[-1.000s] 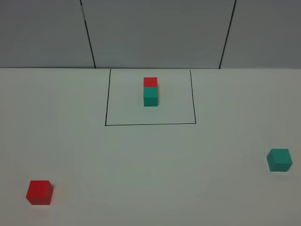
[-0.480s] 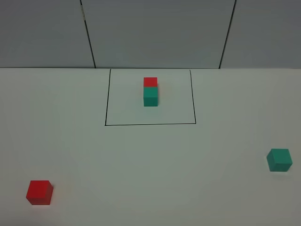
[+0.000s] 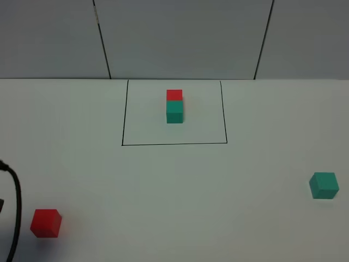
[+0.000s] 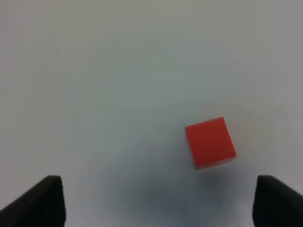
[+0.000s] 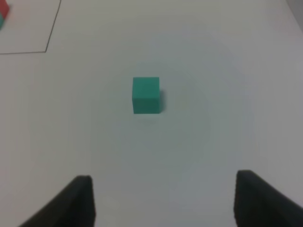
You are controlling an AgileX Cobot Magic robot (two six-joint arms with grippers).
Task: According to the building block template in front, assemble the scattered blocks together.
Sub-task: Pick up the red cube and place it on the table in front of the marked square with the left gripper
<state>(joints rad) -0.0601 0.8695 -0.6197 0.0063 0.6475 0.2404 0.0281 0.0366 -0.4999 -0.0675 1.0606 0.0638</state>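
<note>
Plainly, the left gripper stands wide, holding nothing; the red cube lies ahead of it, untouched; the right gripper gapes likewise, empty, with the teal cube ahead; seen from above, red sits at eight o'clock on the table, teal at four, and the template at twelve inside its black frame.

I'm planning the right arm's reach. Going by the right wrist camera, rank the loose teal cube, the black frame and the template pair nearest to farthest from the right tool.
1. Teal cube: straight ahead of the right tool.
2. Black frame: its near corner, beyond the cube.
3. Template pair: inside the frame, farthest.
</note>
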